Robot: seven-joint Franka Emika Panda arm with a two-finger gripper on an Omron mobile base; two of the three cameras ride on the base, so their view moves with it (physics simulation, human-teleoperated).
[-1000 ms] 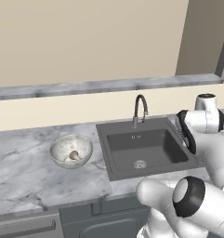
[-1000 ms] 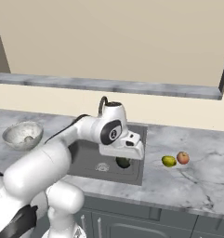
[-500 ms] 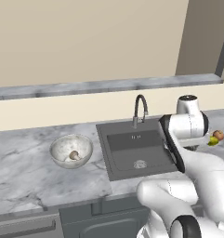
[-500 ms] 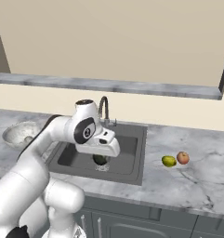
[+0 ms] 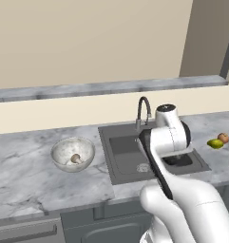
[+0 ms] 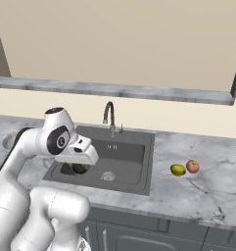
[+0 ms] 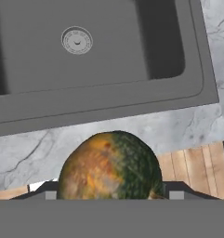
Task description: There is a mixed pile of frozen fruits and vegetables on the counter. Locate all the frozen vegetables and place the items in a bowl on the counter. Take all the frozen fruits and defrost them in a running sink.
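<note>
While the arm reaches out over the sink point(image 6: 106, 159), the hand point(image 6: 79, 168) hangs low above the basin's left part in the right base view, grasping a dark green lump point(image 7: 109, 166). Seen from the hand camera, that lump is rounded, mottled green with orange-brown patches, and sits between the two dark tips at the bottom of the frame, so the fingers are closed against it. Beyond it lie a strip of marble table point(image 7: 132, 130), the sink's front rim and the round drain point(image 7: 76, 40). In the right base view a dark rounded shape shows under the white hand housing, just over the sink floor and beside the drain.

On the table left of the sink stands the speckled bowl point(image 5: 63, 151), with the tan mushroom point(image 5: 76, 158) lying inside it, stem pale. Right of the sink, well apart from the bowl, the yellow-green lemon point(image 6: 177, 169) and the reddish apple point(image 6: 192, 166) rest on the marble just beside each other, the lemon nearer the basin. Behind the sink the curved faucet point(image 6: 109, 116) rises at the back rim; whether water runs from it cannot be told.
</note>
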